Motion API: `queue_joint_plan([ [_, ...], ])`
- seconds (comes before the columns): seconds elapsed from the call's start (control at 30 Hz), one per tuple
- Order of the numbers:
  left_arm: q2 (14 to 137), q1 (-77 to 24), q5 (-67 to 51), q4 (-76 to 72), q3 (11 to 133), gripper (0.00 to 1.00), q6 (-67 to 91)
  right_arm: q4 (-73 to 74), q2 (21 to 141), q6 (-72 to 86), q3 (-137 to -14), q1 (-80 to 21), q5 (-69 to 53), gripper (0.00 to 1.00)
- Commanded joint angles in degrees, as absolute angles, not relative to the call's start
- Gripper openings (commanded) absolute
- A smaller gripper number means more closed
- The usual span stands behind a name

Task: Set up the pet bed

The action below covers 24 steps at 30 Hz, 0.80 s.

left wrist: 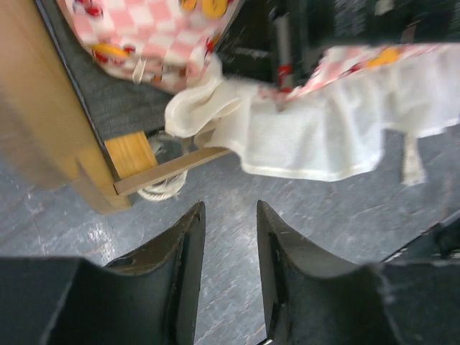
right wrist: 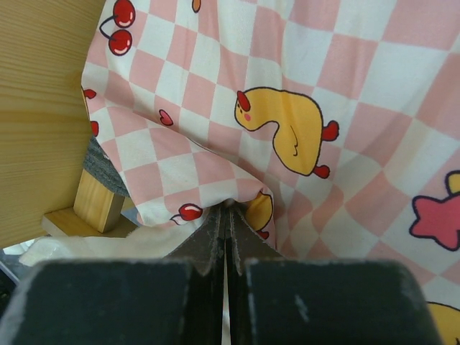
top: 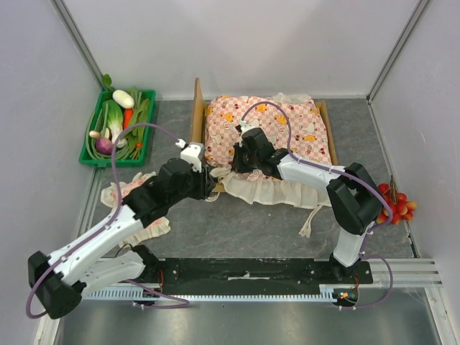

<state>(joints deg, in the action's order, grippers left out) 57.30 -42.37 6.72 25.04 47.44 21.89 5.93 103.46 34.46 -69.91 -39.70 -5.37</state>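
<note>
On the grey table (top: 251, 223), the right tool (right wrist: 224, 207) pinches the mattress (right wrist: 345, 72) (left tool (left wrist: 228, 208) empty, parted).

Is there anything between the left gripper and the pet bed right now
Yes: the mattress's white frill hangs between the left gripper and the bed at its near corner. The mattress drapes its frill over the bed's edge further along too.

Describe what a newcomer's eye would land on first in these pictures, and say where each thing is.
The pink-checked mattress with yellow ducks lies on the light-wood pet bed at the back centre of the table, its white frill spilling over the near side. The right pincer is shut on its near-left edge. At the back left sits a green tray of vegetables.
</note>
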Motion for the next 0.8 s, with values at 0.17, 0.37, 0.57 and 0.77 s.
queue_joint_plan([
  [0.17, 45.44, -43.15, 5.11, 21.09, 47.98, 0.48, 18.91, 4.22, 97.21, 32.61, -69.79, -37.88, -6.16, 0.00],
  [0.37, 55.00, -43.85, 1.14, 22.76, 52.02, 0.49, 15.65, 3.96, 96.15, 32.26, -69.78, -35.34, -4.74, 0.00],
  [0.57, 60.64, -45.70, 4.92, 22.33, 54.75, 0.48, 13.01, 3.87, 99.05, 32.08, -70.22, -32.79, -7.47, 0.00],
  [0.77, 68.19, -45.70, 9.49, 19.35, 54.67, 0.47, 13.53, 3.78, 100.28, 31.99, -70.14, -31.91, -8.88, 0.00],
])
